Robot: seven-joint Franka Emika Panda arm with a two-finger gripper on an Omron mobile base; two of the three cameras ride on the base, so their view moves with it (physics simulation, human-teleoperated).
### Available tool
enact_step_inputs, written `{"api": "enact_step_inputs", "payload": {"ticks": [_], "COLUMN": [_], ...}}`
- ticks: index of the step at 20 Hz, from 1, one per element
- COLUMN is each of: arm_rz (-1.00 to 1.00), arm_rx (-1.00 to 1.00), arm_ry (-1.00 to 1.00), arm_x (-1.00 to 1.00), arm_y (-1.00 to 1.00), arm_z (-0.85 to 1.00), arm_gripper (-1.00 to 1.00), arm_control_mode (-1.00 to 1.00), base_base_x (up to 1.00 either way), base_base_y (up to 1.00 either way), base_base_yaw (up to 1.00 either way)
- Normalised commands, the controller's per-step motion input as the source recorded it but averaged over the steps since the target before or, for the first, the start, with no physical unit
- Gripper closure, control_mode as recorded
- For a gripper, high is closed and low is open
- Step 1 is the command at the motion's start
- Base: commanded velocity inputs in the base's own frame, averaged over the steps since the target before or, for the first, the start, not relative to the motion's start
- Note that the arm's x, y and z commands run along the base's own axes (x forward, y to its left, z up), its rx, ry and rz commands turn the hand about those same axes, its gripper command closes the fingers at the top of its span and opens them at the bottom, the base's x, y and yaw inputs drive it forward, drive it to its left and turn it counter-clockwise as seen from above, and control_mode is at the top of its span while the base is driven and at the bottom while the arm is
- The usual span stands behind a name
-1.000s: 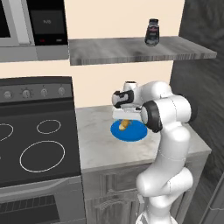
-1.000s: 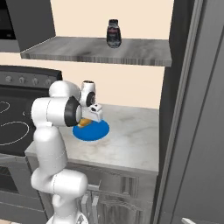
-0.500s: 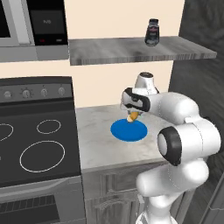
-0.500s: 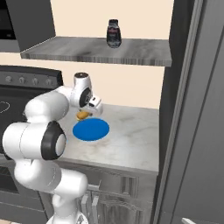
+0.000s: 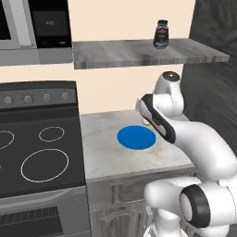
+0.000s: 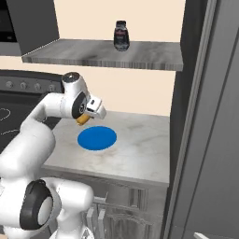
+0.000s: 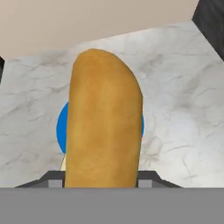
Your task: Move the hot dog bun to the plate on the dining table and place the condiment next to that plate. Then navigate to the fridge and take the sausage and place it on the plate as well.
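1. One hot dog bun (image 7: pixel 103 122) is held in the gripper (image 6: pixel 85 116), whose jaws are closed on it; in the hand view it is seen lengthwise between the two dark finger tips.
2. It is carried in the air above the marble counter (image 6: pixel 140 149), over the back edge of the blue disc plate (image 6: pixel 96 138) and clear of it.
3. In the left base view a sliver of tan bun (image 5: pixel 146 122) is seen beside the hand, behind the blue disc plate (image 5: pixel 136 137).
4. On the grey shelf (image 5: pixel 139 52) above the counter, the condiment (image 5: pixel 160 34) is seen standing upright.
5. To the left of the counter a black stove (image 5: pixel 37 152) is seen; to the right, a dark grey panel (image 6: pixel 205 116).
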Motion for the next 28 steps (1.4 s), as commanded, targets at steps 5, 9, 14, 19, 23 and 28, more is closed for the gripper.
{"api": "enact_step_inputs", "payload": {"ticks": [5, 9, 14, 19, 23, 28], "arm_rz": [0.0, 0.0, 0.0, 0.0, 0.0, 0.0], "arm_rx": [-0.05, 0.0, 0.0, 0.0, 0.0, 0.0], "arm_ry": [-0.24, -0.3, -0.29, -0.12, 0.0, 0.0], "arm_x": [-0.69, -0.85, -0.85, -0.38, 0.0, 0.0], "arm_y": [0.0, -0.16, -0.31, -0.07, 0.0, 0.0], "arm_z": [0.6, 0.37, 0.23, 0.04, 0.0, 0.0], "arm_gripper": [1.0, 1.0, 1.0, 1.0, 1.0, 1.0], "arm_control_mode": [-1.0, -1.0, -1.0, 1.0, 1.0, 1.0], "base_base_x": [0.0, 0.0, 0.0, -0.22, -0.55, -0.39], "base_base_y": [0.0, 0.0, 0.0, -0.01, 0.08, 0.31], "base_base_yaw": [0.0, 0.0, 0.0, 0.07, 0.36, 0.56]}}
